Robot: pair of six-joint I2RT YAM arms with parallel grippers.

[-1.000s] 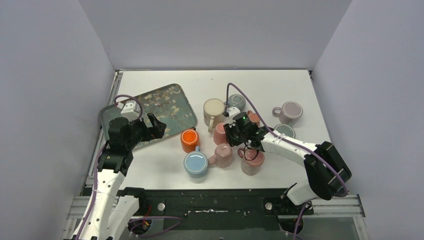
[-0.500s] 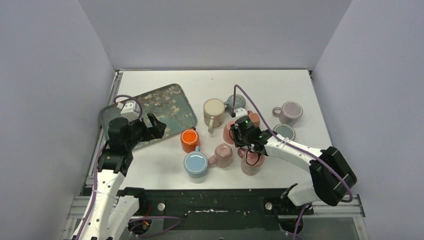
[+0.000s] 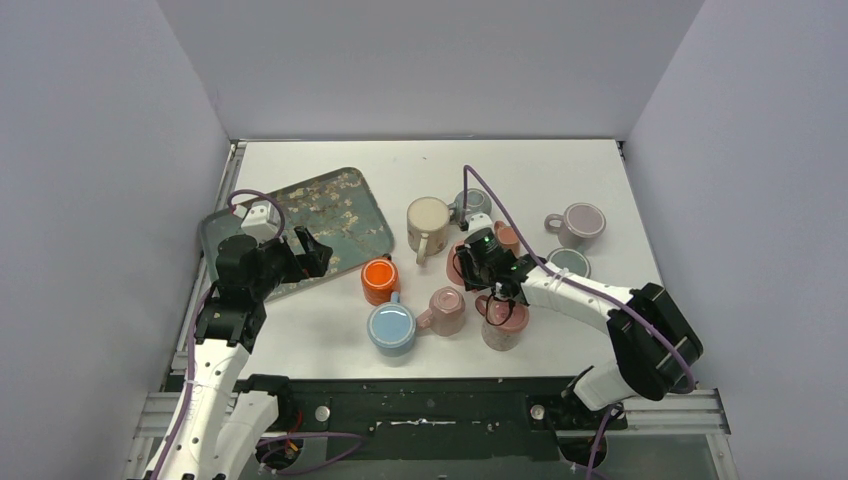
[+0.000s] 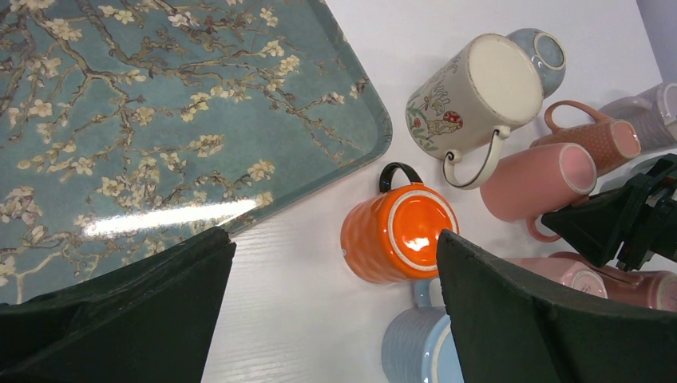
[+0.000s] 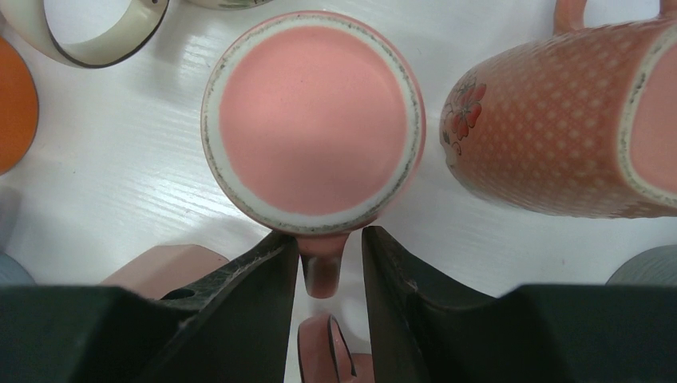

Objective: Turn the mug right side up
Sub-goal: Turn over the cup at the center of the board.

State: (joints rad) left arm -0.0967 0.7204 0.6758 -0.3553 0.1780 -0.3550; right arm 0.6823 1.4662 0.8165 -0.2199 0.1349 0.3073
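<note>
Loosely, right end effector (image 5: 329, 239) astride handle (image 5: 323, 275), pink mug (image 5: 313, 120) inverted

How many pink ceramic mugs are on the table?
4: plain pink mug at the right gripper, dotted pink mug beside it, two dusty-pink mugs just in front. Others may be hidden.

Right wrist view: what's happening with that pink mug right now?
The right gripper is at the pink mug, which stands upside down on the table, base up. Its fingers straddle the mug's handle; whether they are pinching it is unclear. The left gripper hangs open near the floral tray, holding nothing. The mug is not yet turned over.
</note>
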